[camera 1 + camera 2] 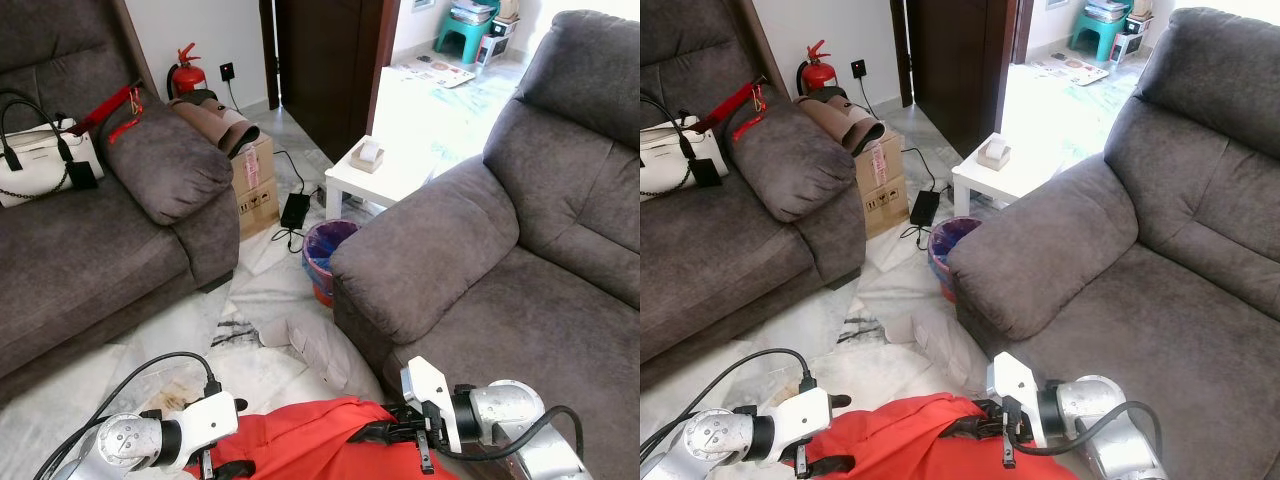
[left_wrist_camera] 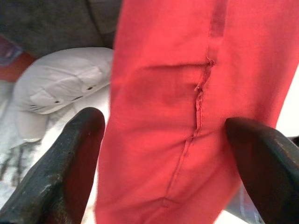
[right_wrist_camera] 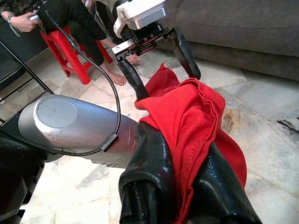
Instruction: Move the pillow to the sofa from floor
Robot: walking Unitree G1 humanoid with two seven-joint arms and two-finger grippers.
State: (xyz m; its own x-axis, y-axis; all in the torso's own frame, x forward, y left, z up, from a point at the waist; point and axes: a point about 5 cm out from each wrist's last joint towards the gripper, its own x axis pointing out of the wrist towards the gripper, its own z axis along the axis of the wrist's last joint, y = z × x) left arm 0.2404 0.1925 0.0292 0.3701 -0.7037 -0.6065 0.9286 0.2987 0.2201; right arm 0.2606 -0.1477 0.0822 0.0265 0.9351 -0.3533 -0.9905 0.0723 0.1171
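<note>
A loose red cloth sits low at the near edge of the head views, above the marble floor (image 1: 255, 280) and between the 2 arms, just in front of the right sofa (image 1: 520, 270). The left gripper (image 2: 163, 140) has its 2 black fingers (image 2: 60, 168) spread wide with the red cloth running between them; whether they press it cannot be told. The right gripper (image 3: 187, 186) pinches a fold of the same red cloth between its closed fingers, and from its wrist camera the left gripper (image 3: 159, 60) stands at the far end of the cloth with its fingers apart on either side of it. The pale crumpled pillow (image 1: 315, 345) lies on the floor just beyond the cloth, against the sofa's base. Farther off are a bin (image 1: 325, 250), a small white table (image 1: 375, 175), a cardboard box (image 1: 255, 185) and a fire extinguisher (image 1: 187, 72). A white handbag (image 1: 35, 150) rests on the left sofa (image 1: 90, 260). A seated person's legs (image 3: 84, 28) show on a red stool (image 3: 70, 51).
</note>
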